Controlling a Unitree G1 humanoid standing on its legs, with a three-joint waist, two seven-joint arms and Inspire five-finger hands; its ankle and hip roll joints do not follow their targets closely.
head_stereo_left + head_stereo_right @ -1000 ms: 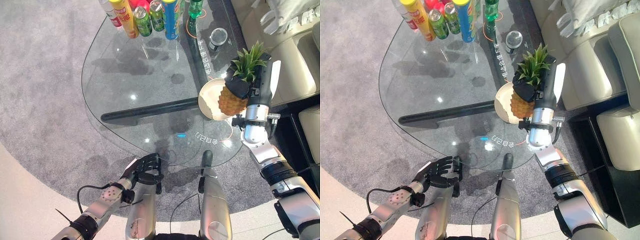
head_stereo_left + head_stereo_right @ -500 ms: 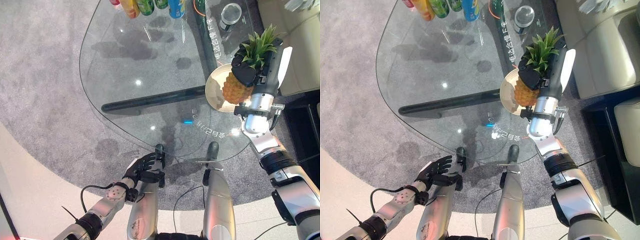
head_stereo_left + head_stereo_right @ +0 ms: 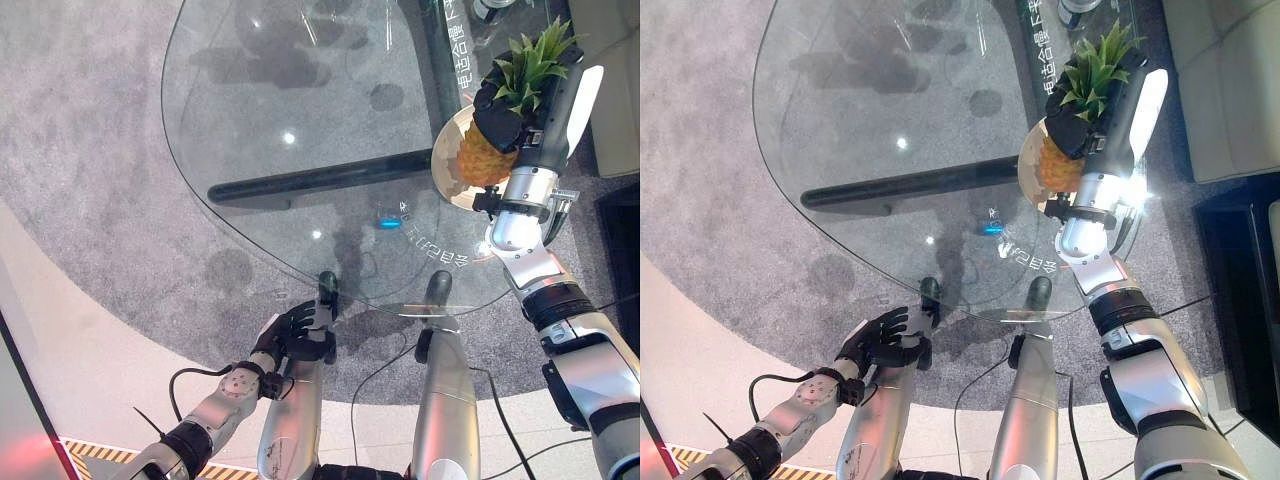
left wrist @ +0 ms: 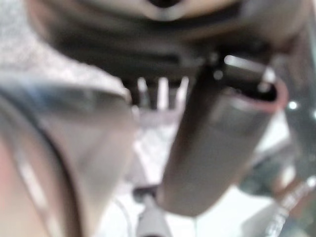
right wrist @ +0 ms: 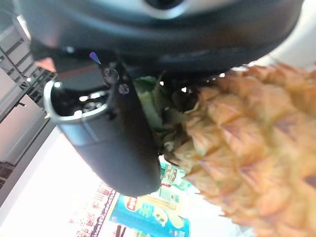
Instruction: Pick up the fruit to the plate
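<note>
The step in hand is the placing: the pineapple is off the table and carried over the plate, which sits near the glass table's right edge. The pick-up is done; the set-down, by my judgement, is not.

The right hand has its dark fingers curled round the fruit's upper body, just under the green crown, with the forearm rising from below. In the right wrist view the thumb presses against the leafy neck where crown meets the scaly skin of the fruit, so the grip reads as firmly clamped. The fruit hangs tilted, crown pointing up and away from the robot, its base overlapping the plate's pale surface in both eye views. Whether the base already touches the plate or hangs just above it I cannot say; looking down through the glass gives little to judge height by.

The next move calls for lowering the fruit until its base bears on the plate, near the middle, not the rim, then loosening the fingers without tipping it. A pineapple held this high up is likely top-heavy, and it may roll once freed.

The left hand shows low by the robot's body, below the table's near edge, fingers curled and holding nothing.
</note>
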